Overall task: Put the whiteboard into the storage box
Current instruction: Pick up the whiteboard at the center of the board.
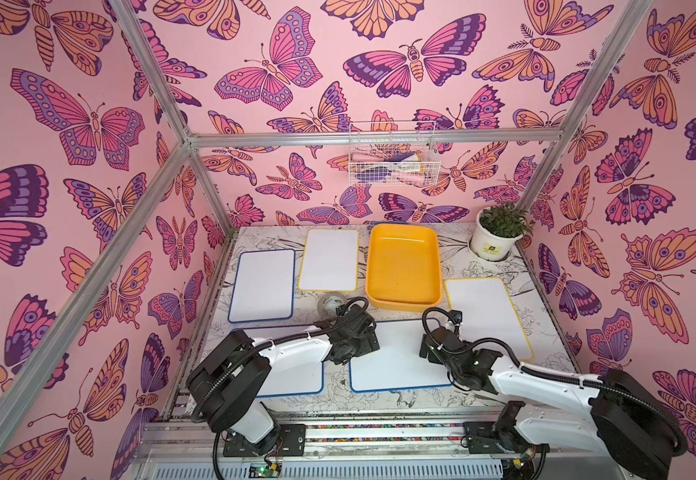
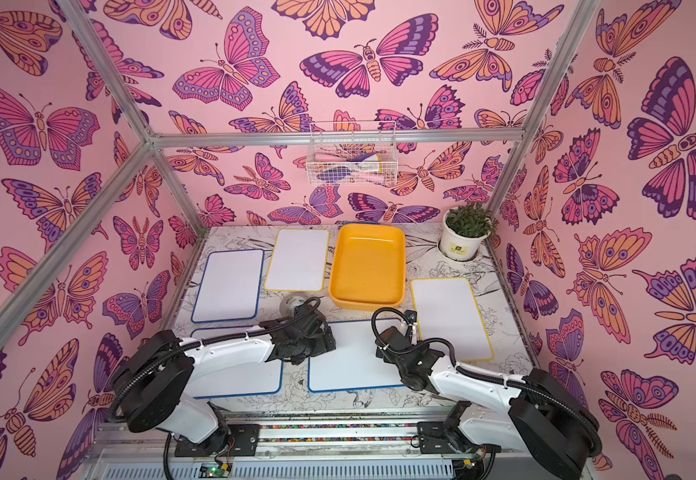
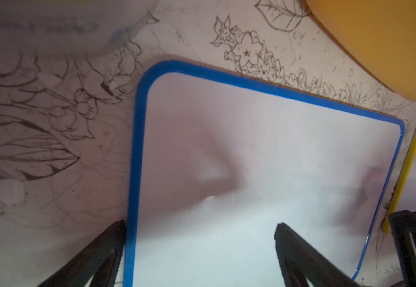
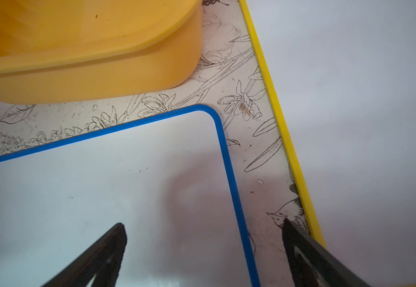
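Whiteboard (image 1: 396,357) blue-framed, flat | left claw (image 3: 200,225) spread wide astride its edge | right claw (image 4: 203,223) likewise | pot label (image 1: 492,249) illegible

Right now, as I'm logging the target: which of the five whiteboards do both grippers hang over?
The blue-framed whiteboard at near centre, before the storage box: the open left gripper and right gripper straddle its opposite side edges.

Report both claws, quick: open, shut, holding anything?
Left claw: open, holding nothing, straddling one edge of the blue-framed whiteboard.
Right claw: open, holding nothing, straddling that board's opposite edge.
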